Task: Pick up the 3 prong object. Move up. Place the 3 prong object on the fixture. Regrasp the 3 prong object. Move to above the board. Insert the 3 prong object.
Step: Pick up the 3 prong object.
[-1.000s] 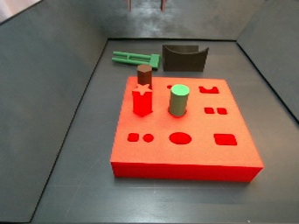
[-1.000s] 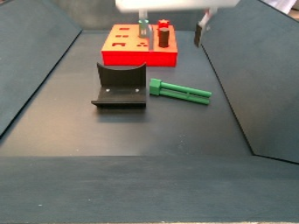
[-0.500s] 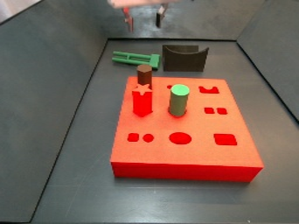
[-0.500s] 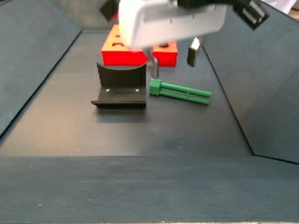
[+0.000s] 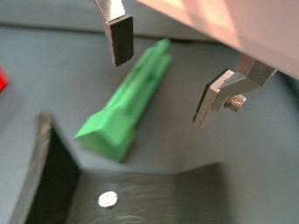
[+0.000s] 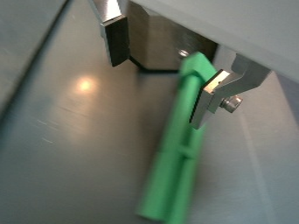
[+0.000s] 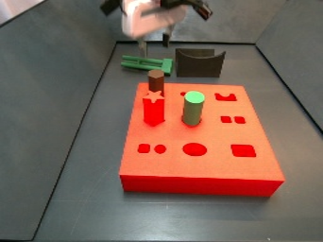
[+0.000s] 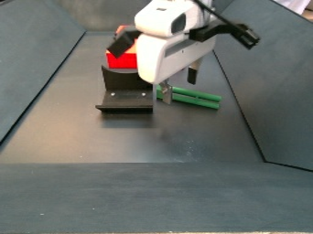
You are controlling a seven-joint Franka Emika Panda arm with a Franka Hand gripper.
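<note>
The gripper (image 5: 163,77) hangs over the floor with its two fingers spread apart and nothing between their pads. In both wrist views the silver fingers (image 6: 114,37) stand on either side of the 3 prong object (image 5: 131,101), which lies flat on the floor below them, not touched by either pad. In a wrist view the green piece (image 6: 176,149) runs lengthwise under the gap, closer to one finger than to the other. The fixture (image 5: 128,194) sits just beside the piece, its dark walls showing at the edge of a wrist view.

In a side view the gripper (image 8: 166,91) is low above the piece (image 8: 196,96), with the fixture (image 8: 126,89) close by and the board (image 8: 120,57) behind it, partly hidden by the arm. In a side view the board (image 7: 199,142) lies well away from the gripper (image 7: 151,33), carrying a green peg (image 7: 194,108), a brown peg (image 7: 155,82) and a red star-shaped peg (image 7: 153,109).
</note>
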